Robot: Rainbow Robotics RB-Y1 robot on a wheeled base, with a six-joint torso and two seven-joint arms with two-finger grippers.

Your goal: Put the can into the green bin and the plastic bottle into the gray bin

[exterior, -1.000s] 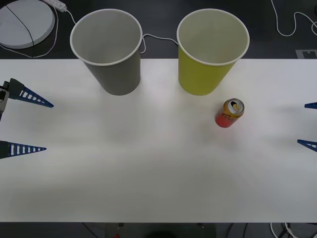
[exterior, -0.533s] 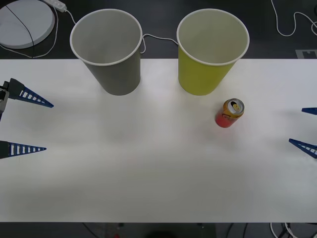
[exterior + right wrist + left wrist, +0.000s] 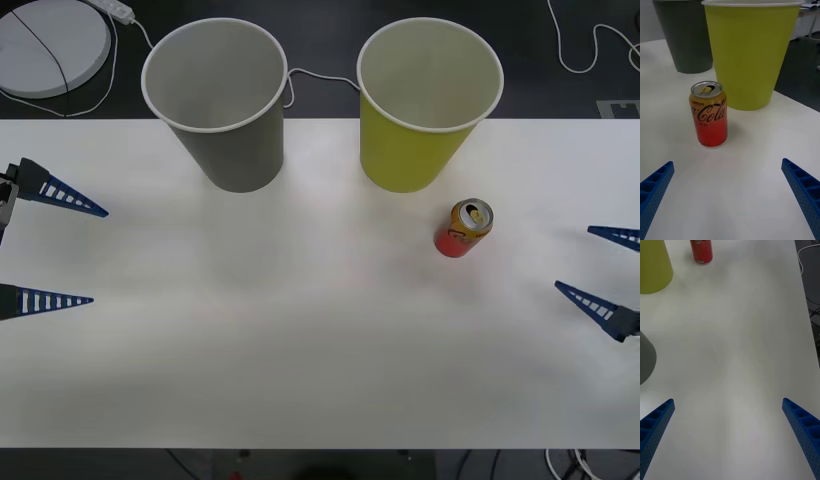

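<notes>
Can (image 3: 463, 228): upright on table (image 3: 300, 360), toward right edge, just in front of green bin (image 3: 428, 100) (not touching).
Gray bin (image 3: 215, 100): far edge, left of green.
Right gripper (image 3: 598, 268): right edge, spread wide, facing can.
Left gripper (image 3: 55, 247): left edge, spread, holding nothing.

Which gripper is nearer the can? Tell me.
Right. The right gripper is open at the table's right edge, close to the can; the left gripper is open at the far left edge.
</notes>
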